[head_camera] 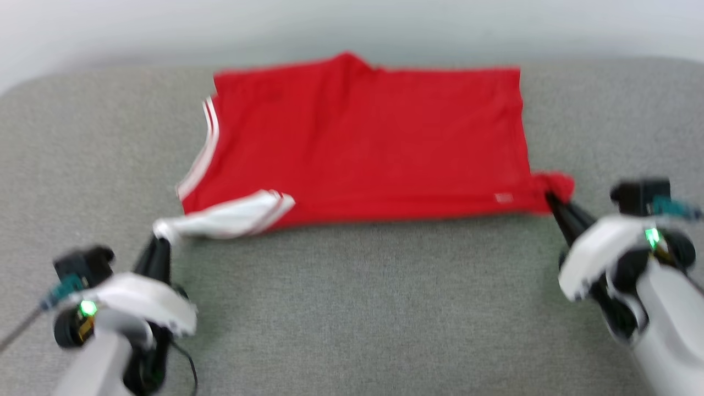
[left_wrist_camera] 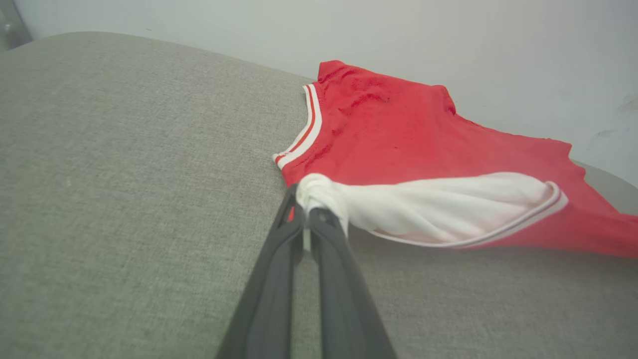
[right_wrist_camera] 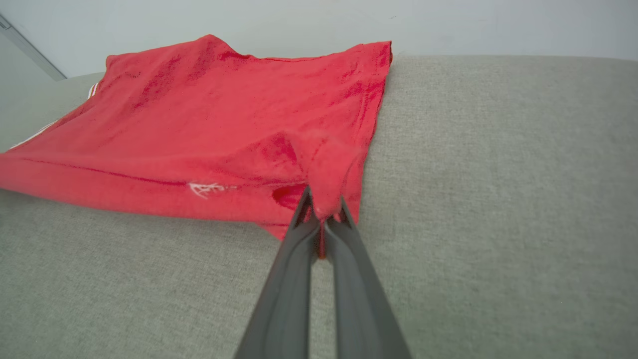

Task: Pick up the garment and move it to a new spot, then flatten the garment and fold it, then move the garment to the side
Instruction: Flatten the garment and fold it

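Both near corners of the garment are pinched: left gripper fingers clenched on the white sleeve, right gripper fingers clenched on a red hem corner. Garment lies spread, plain red up, on the grey surface. Likely still being flattened; folding and shifting aside remain.

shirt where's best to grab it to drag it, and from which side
Grip the two near corners: the white sleeve on the left and the bunched red hem corner on the right, coming in low from the near edge. The shirt lies flat and wide, so two spread holds should keep it taut. The left tool and right tool are shut on those spots.
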Robot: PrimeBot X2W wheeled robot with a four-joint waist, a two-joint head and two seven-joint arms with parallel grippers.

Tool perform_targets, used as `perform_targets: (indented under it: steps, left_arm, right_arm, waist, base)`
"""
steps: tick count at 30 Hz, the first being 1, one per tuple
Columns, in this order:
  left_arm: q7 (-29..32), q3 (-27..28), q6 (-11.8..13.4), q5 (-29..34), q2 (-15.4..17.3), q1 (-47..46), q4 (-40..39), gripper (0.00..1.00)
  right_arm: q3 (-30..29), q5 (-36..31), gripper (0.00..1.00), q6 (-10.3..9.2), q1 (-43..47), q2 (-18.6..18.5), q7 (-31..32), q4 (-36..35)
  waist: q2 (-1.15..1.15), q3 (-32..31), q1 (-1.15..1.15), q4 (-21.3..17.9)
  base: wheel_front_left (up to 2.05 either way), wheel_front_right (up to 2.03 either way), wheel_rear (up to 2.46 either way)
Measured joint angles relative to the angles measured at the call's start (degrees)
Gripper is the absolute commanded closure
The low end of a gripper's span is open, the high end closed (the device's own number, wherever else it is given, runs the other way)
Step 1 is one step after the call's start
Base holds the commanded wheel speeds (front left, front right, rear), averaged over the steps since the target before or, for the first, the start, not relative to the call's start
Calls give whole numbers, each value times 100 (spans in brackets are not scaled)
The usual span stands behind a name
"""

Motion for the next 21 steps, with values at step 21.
perform_targets:
  steps: [21]
  left_arm:
    - [1451, 62, 1860, -114, 985, 3137, -4194, 100]
  right_arm:
    - [-2424, -1300, 100, 0, 3734, 898, 2056, -3583]
  waist:
    - [0, -832, 0, 95]
  base:
    - [0, 0, 0]
